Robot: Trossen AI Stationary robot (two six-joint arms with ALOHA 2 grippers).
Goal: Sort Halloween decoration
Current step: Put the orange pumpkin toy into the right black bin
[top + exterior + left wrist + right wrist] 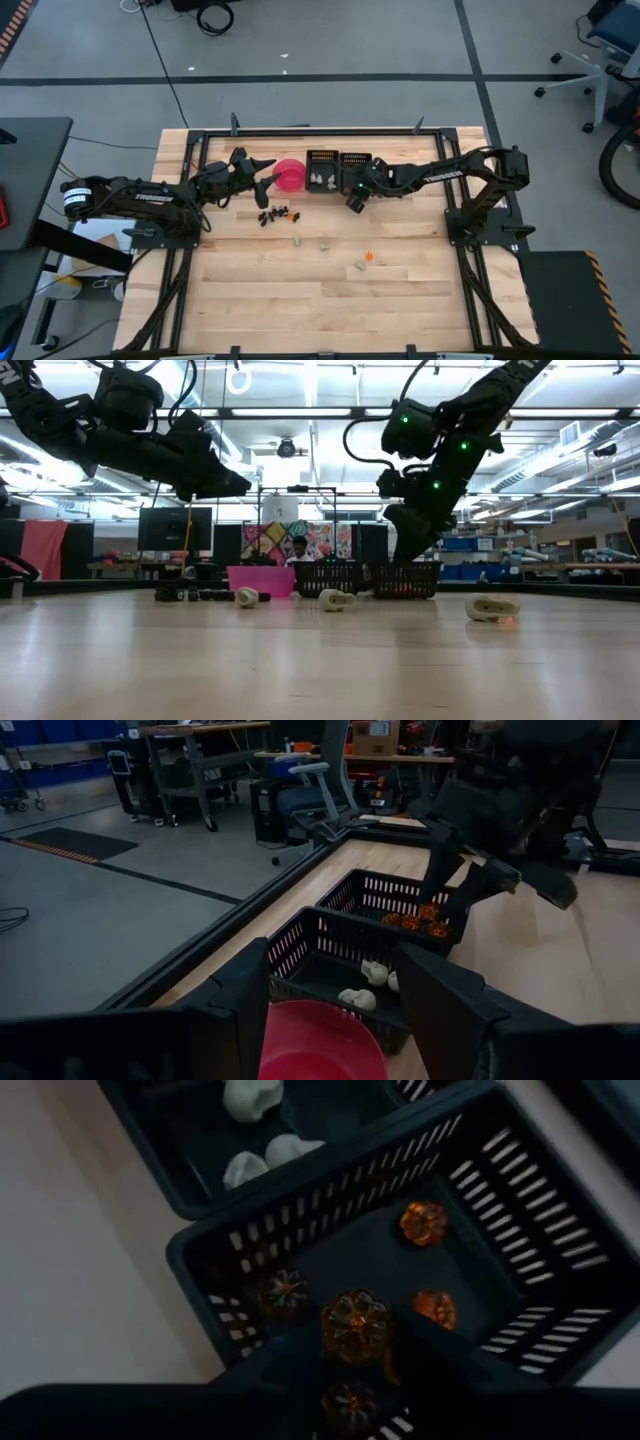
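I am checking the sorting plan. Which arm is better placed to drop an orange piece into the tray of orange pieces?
The right. The right gripper holds an orange pumpkin directly over that tray, while the left gripper is open over the pink bowl.

Wooden table [300, 300] with a black frame along its edges. Near the middle of the far edge, a pink round bowl [290, 175]; just beside it, toward the right edge, two black slatted trays [322, 170] [355, 165] set side by side. Beyond the table: grey floor, an office chair [590, 60], desks and shelving, and a person [297, 550] seated in the background.
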